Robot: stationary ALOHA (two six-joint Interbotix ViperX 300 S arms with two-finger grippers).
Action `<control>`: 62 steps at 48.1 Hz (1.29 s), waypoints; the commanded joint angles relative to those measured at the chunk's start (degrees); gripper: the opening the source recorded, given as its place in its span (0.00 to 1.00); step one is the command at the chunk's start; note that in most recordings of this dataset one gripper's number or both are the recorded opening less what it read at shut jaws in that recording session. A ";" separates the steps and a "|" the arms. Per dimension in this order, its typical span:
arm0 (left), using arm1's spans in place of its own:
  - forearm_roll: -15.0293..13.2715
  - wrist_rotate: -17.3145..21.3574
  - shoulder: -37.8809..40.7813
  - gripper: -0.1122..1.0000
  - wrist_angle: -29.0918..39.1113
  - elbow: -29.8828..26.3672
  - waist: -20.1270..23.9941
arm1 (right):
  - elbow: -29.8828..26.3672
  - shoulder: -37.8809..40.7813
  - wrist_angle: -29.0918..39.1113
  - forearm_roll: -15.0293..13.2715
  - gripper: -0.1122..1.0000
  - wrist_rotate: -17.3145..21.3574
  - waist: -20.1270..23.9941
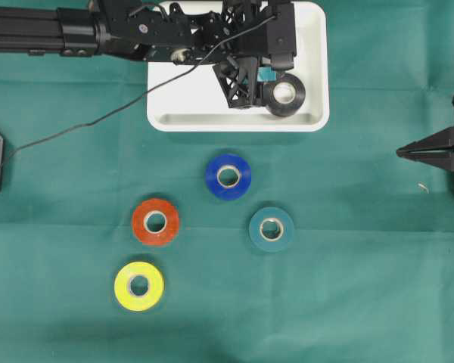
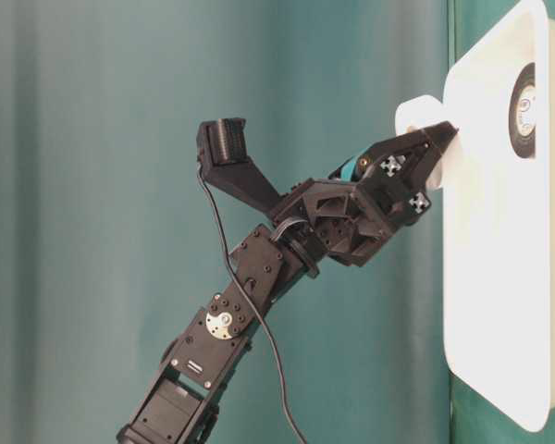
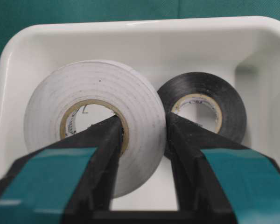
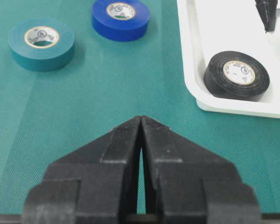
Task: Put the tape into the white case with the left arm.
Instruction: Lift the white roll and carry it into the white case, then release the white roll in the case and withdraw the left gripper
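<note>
A white tape (image 3: 147, 100) sits between the teal-banded fingers of my left gripper (image 3: 143, 119), one finger inside its cardboard core and the other against its outer face. The roll hangs just over the white case (image 1: 234, 119), near the rim in the table-level view (image 2: 416, 113). Directly beside it a black tape (image 3: 233, 100) lies flat in the case's right end (image 1: 286, 94). Overhead, the left gripper (image 1: 261, 83) covers the white roll. My right gripper (image 4: 141, 117) is shut and empty, parked at the right edge (image 1: 399, 152).
On the green cloth in front of the case lie a blue roll (image 1: 228, 176), an orange-red roll (image 1: 155, 221), a teal roll (image 1: 272, 228) and a yellow roll (image 1: 139, 286). The left arm's cable (image 1: 98, 119) trails across the cloth at the left.
</note>
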 commanded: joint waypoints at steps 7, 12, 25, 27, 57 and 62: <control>-0.09 -0.09 -1.23 0.85 -0.44 -1.14 -0.18 | -0.79 0.44 -0.53 0.00 0.02 0.09 0.00; -0.09 0.00 -1.41 0.95 -0.44 -1.05 -0.09 | -0.79 0.44 -0.53 0.00 0.02 0.09 -0.09; -0.09 -0.18 -2.46 0.94 -0.44 0.18 -0.35 | -0.79 0.44 -0.53 0.00 0.02 0.09 0.00; -0.09 -0.18 -2.90 0.94 -0.44 0.62 -0.35 | -0.79 0.44 -0.53 0.00 0.02 0.09 0.00; -0.35 -0.53 -16.17 0.94 -0.62 14.06 -6.77 | -0.79 0.35 -0.53 0.00 0.02 0.09 -0.09; -0.35 -0.44 -18.81 0.94 -1.23 17.05 -8.61 | -0.79 0.35 -0.53 0.00 0.02 0.09 0.00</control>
